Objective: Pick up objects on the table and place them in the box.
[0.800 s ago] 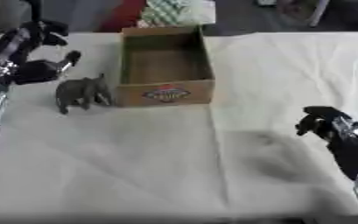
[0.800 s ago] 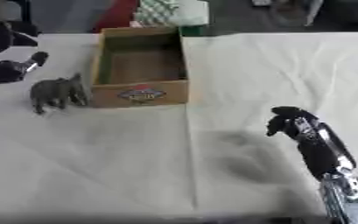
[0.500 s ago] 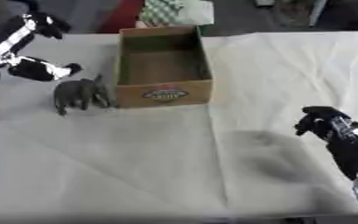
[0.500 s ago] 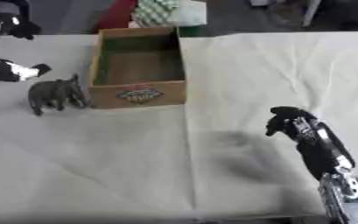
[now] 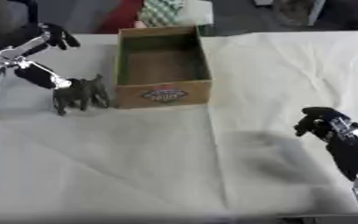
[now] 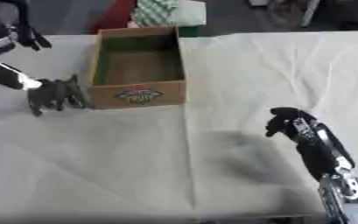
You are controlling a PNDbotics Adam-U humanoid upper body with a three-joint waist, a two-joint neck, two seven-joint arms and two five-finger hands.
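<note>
A dark grey toy elephant point(image 5: 80, 93) stands upright on the white cloth, just left of the open cardboard box point(image 5: 163, 93). Nothing shows inside the box. My left hand point(image 5: 19, 55) hovers at the elephant's left, open. Its fingers point(image 5: 60, 36) are spread up above the toy and its thumb point(image 5: 40, 76) reaches down to the elephant's rear. I cannot tell whether the thumb touches it. My right hand point(image 6: 289, 124) hangs over the cloth at the lower right with its fingers curled, holding nothing.
A green-and-white patterned thing point(image 5: 165, 10) and something red point(image 5: 121, 16) lie beyond the table's far edge behind the box. The white cloth point(image 5: 174, 166) spreads wide between box and right hand, with a faint shadow on it.
My left hand has spread wider and its thumb has come down beside the elephant. The elephant, box and right hand have stayed put.
</note>
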